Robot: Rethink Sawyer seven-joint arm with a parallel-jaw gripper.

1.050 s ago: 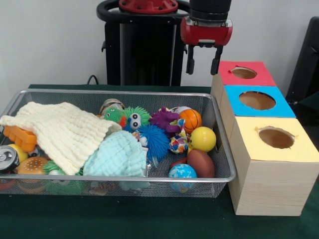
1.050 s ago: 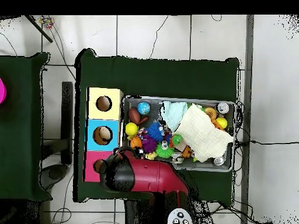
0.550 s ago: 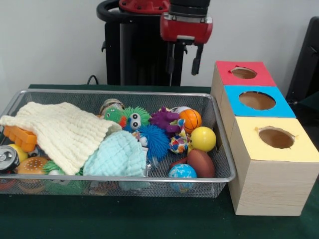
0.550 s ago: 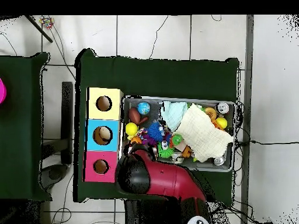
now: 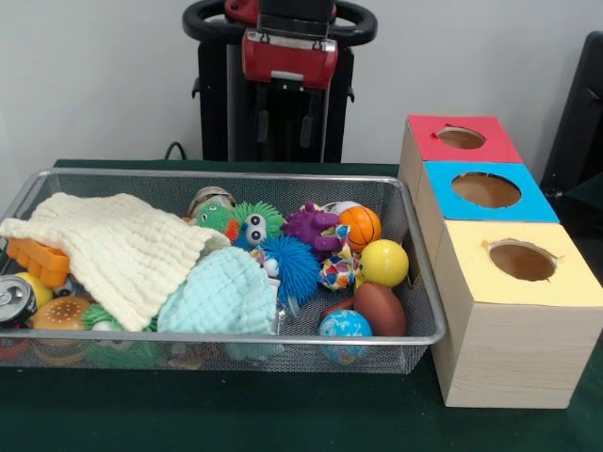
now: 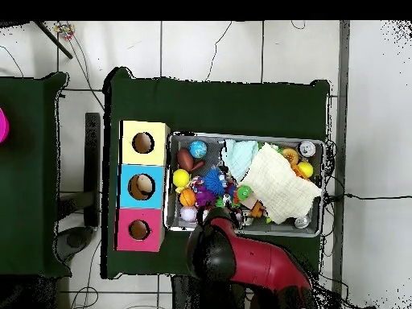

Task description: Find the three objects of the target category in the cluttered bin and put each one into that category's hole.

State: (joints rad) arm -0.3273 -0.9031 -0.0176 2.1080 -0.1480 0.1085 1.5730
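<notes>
Three holed boxes point(image 5: 485, 188) standing beside wire bin point(image 5: 415, 311) | gripper point(image 5: 286, 121) hanging above bin's far rim, fingers point(image 5: 307, 131) spread apart, gripping nothing | basketball point(image 5: 360, 226) lying inside.

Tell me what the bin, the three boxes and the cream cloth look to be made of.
Bin: fine wire mesh with a shiny metal rim, judging by its see-through grey walls.
Boxes: pale wood, the grain showing on the yellow-topped box; the red top, blue top and yellow tops look matt, painted or papered.
Cream cloth: soft woven cotton, probably muslin, going by its crinkled texture and limp drape.
</notes>
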